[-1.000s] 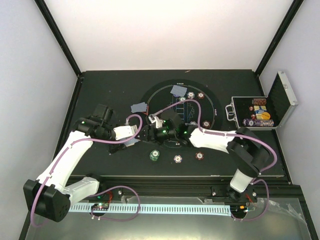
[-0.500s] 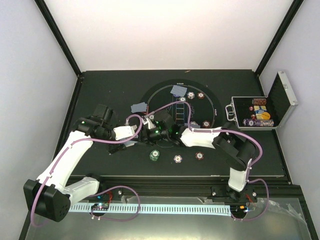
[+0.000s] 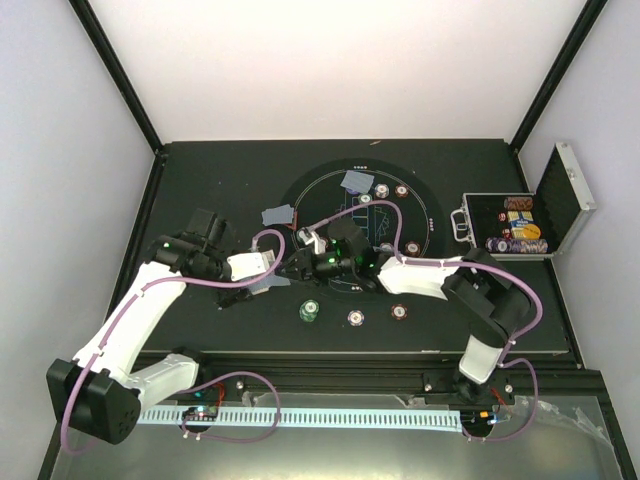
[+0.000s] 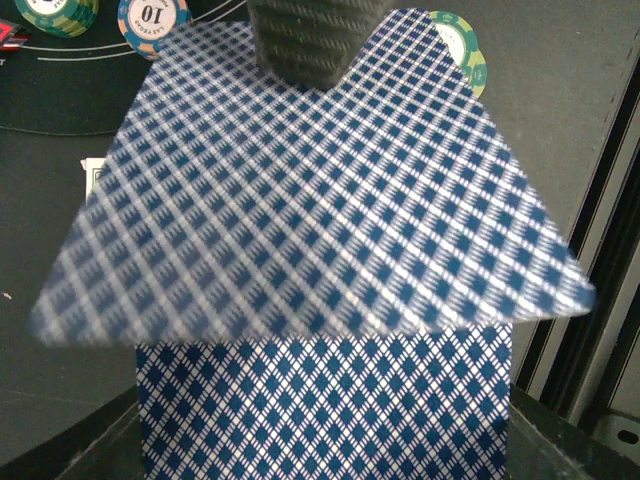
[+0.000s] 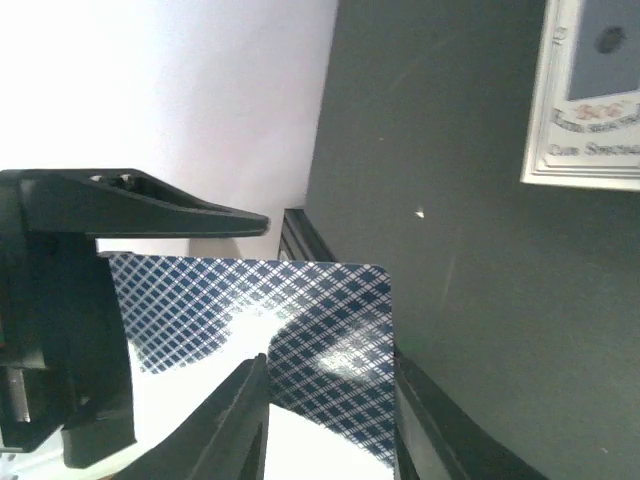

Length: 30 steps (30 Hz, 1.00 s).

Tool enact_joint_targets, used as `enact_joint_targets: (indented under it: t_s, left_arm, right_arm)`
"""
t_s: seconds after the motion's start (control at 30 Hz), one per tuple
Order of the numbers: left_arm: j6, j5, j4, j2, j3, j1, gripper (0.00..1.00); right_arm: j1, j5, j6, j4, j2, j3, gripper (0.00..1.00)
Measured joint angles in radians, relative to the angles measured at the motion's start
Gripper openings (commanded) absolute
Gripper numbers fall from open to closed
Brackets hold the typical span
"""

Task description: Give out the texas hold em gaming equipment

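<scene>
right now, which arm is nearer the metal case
Right. The right arm has its elbow just on the near side of the case; the left arm is across the mat, on the table's far left.

Blue-checked playing card (image 5: 330,340) inside the right gripper (image 5: 263,290).
The 2 black fingers (image 5: 150,205) stand apart: 1 at the card's right edge, 1 overlapping its lower edge. Right of the card lies black table (image 5: 470,300); above-right, a white printed label (image 5: 590,110).
</scene>
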Motion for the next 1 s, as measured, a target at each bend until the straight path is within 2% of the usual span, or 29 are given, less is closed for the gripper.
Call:
enact_joint_targets:
  t_s: [0.07, 0.17, 0.33, 0.63, 0.83, 1.0]
  left_arm:
    - [0.000, 0.000, 0.000, 0.000, 0.000, 0.000, 0.02]
    - [0.000, 0.000, 0.000, 0.000, 0.000, 0.000, 0.01]
    - [0.000, 0.000, 0.000, -0.001, 0.000, 0.000, 0.01]
    - [0.000, 0.000, 0.002, -0.001, 0.000, 0.000, 0.02]
    - [0.000, 0.000, 0.003, -0.001, 0.000, 0.000, 0.02]
    - [0.000, -0.001, 0.003, -0.001, 0.000, 0.000, 0.02]
  right_arm:
    - [-0.007, 0.006, -0.010, -0.021, -0.009, -0.012, 0.21]
    - [-0.011, 0.018, -0.018, -0.058, -0.016, -0.019, 0.13]
    - [-0.012, 0.023, -0.017, -0.072, -0.044, -0.022, 0.07]
    - [-0.047, 0.012, 0.040, 0.015, -0.159, -0.101, 0.01]
    - [-0.167, 0.003, 0.047, 0.011, -0.298, -0.245, 0.01]
    - [-0.347, -0.005, -0.025, -0.114, -0.446, -0.332, 0.01]
